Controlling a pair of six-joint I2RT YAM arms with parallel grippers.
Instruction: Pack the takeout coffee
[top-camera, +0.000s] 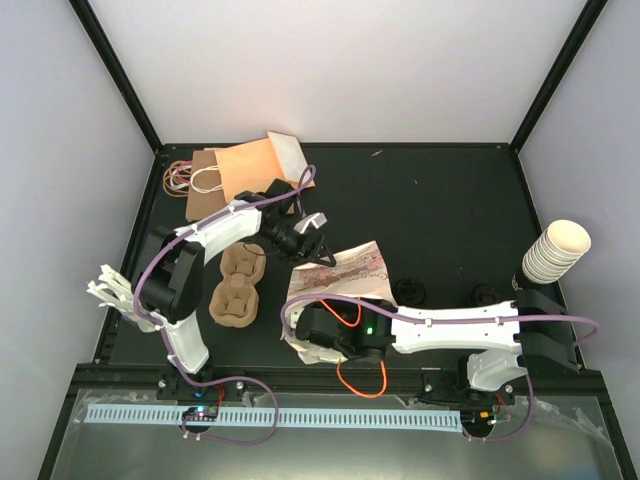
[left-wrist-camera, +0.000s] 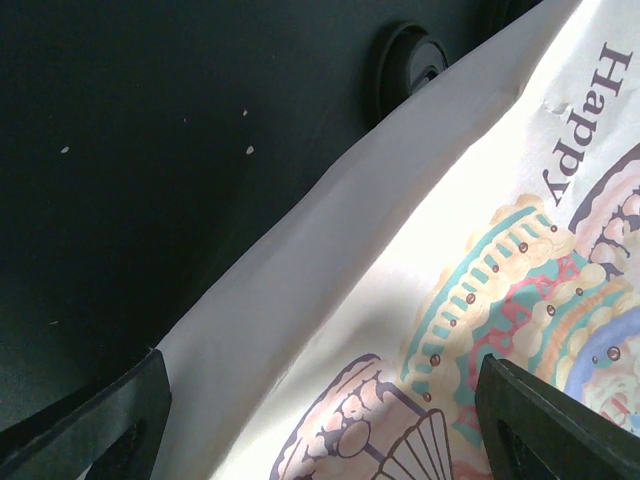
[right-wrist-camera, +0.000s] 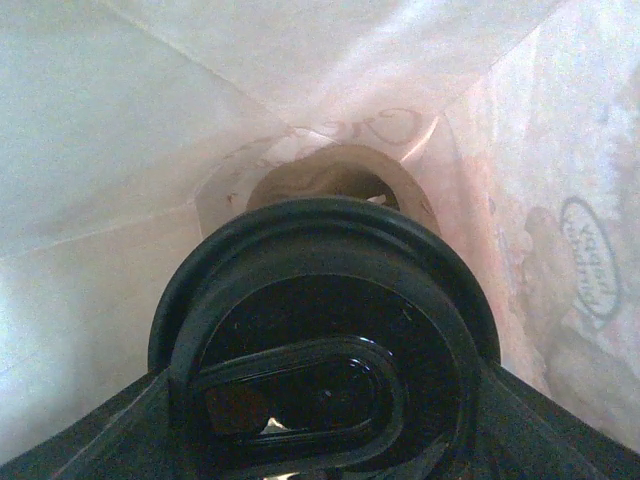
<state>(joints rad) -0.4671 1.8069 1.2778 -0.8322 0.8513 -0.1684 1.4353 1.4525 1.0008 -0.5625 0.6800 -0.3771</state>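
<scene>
The takeout coffee shows only in the right wrist view, as its black lid (right-wrist-camera: 325, 330); the cup body is hidden beneath it. It sits inside the white printed paper bag (top-camera: 345, 268), whose pale inner walls (right-wrist-camera: 120, 130) surround it. My right gripper (right-wrist-camera: 320, 400) is shut on the cup, with a dark finger at each side of the lid. From above, the right gripper (top-camera: 308, 335) is at the bag's mouth. My left gripper (top-camera: 318, 245) hovers open over the bag's printed side (left-wrist-camera: 400, 250), holding nothing.
A brown shape (right-wrist-camera: 330, 175) lies at the bag's bottom. Pulp cup carriers (top-camera: 237, 290) sit left of the bag. Brown and orange paper bags (top-camera: 225, 175) lie at the back left. A stack of cream cups (top-camera: 555, 250) stands at the right edge. Loose black lids (top-camera: 410, 290) lie nearby.
</scene>
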